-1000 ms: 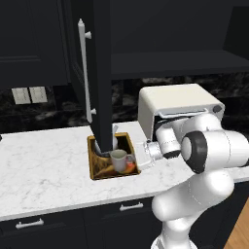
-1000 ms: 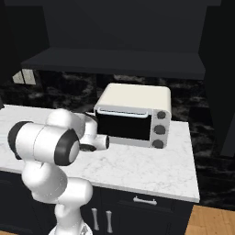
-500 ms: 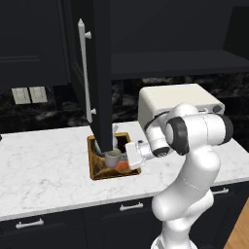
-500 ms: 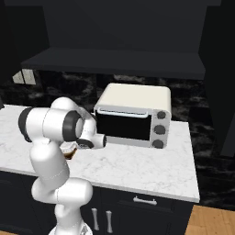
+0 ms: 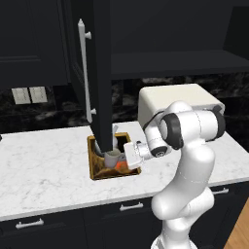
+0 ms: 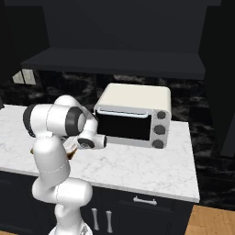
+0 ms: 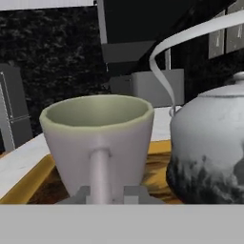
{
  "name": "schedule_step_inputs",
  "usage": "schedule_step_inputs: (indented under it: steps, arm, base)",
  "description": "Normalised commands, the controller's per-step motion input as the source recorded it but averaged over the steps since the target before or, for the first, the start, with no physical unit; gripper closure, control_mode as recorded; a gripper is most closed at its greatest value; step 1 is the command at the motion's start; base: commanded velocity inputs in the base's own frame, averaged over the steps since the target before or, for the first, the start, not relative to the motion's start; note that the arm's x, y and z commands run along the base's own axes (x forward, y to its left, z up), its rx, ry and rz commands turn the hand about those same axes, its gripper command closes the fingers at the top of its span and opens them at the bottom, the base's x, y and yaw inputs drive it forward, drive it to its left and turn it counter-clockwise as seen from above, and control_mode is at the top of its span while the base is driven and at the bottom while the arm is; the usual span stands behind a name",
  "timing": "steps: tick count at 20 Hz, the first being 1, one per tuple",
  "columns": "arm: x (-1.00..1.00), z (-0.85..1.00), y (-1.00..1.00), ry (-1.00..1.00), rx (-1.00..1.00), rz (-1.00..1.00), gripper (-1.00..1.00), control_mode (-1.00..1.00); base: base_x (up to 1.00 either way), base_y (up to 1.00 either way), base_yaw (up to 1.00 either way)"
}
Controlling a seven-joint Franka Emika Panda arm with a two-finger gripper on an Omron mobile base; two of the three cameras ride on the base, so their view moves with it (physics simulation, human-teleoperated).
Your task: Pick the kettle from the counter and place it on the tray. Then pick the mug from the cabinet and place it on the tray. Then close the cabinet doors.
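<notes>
Since the mug [image 7: 97,140] sits on the tray [image 7: 28,183] right beside the kettle [image 7: 209,143], its handle sits between the gripper's [image 7: 108,193] spread fingers, apparently let go.

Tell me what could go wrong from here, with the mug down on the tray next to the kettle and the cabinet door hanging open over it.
1. The mug stands close beside the kettle on the tray; the gripper straddles its handle, so a sideways retreat could drag the mug into the kettle.
2. The open cabinet door hangs directly over the tray, so lifting straight up risks hitting its lower edge.
3. The toaster oven sits just behind the arm's elbow, leaving little swing room.
</notes>
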Motion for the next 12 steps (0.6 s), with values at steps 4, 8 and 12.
schedule_step_inputs:
  steps: [4, 8, 12]
  arm:
    - [-0.06, 0.00, 0.00, 0.00, 0.00, 0.00, -1.00, -1.00]
    - [-0.02, 0.14, 0.00, 0.00, 0.00, 0.00, -1.00, -1.00]
    - [-0.13, 0.42, 0.00, 0.00, 0.00, 0.00, -1.00, -1.00]
  base:
    - [0.00, 0.00, 0.00]
    - [0.00, 0.00, 0.00]
    - [0.00, 0.00, 0.00]
